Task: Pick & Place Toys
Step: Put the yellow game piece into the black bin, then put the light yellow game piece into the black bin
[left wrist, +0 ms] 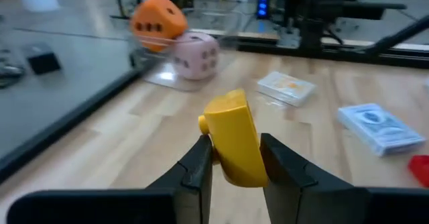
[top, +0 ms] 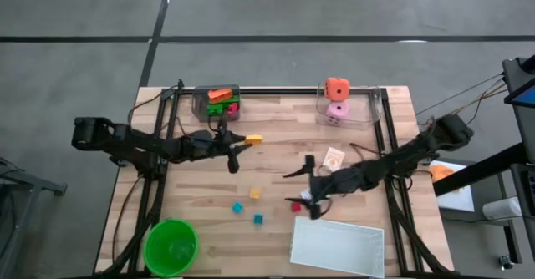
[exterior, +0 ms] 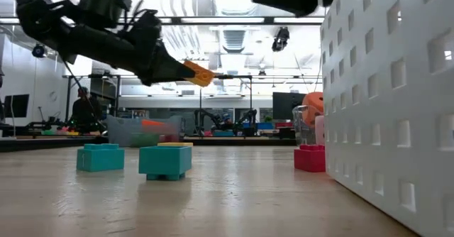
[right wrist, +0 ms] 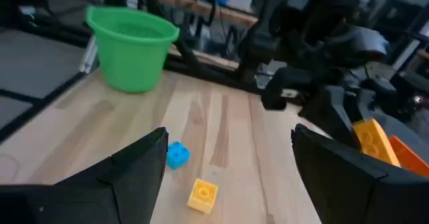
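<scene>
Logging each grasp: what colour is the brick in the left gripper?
Yellow brick, shut in the left gripper; clearest in the left wrist view.

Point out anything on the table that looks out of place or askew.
Nothing looks damaged or spilled. The small blocks lie loose mid-table, and the left pincer holds a yellow brick tilted, above the table.

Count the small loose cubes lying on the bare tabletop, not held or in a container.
4: a yellow cube mid-table, a teal cube just below it, another teal cube nearer the white tray, and a red cube by the right tool, which may hide more.
</scene>
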Tool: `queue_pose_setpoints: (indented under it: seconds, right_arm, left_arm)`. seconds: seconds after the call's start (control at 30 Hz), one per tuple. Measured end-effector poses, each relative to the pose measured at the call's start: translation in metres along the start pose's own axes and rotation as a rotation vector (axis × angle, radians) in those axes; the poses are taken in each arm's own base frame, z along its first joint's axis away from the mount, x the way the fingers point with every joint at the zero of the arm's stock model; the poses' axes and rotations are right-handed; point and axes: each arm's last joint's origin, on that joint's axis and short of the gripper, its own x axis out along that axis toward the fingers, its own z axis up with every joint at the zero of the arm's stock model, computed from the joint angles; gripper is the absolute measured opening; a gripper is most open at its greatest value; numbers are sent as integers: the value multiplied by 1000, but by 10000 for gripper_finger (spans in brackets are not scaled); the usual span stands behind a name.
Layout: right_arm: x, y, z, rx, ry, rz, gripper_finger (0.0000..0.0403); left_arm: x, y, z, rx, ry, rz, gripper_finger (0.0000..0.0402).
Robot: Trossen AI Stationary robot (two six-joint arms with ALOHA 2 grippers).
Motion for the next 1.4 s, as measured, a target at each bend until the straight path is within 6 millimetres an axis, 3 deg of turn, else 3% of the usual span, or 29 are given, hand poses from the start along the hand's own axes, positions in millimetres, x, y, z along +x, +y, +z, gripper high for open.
queue_pose_setpoints:
  seconds: [0.2,0.4,0.73,1.07,1.4]
  right_arm:
    - [-37,-10,-11,51,-152,33,313]
    - [-58,-18,-21,82,-168,16,313]
    - [-60,-19,-21,95,-173,15,313]
    - [-56,-17,-24,97,-160,15,313]
    - [-57,-17,-24,98,-162,15,313]
  left_arm:
    - [-24,20,-10,-10,-8,244,89]
    - [-30,48,-17,-56,39,498,89]
    - [-28,96,-15,-158,198,716,89]
    - [-29,102,-18,-190,251,679,90]
    - [-29,102,-20,-168,276,677,258]
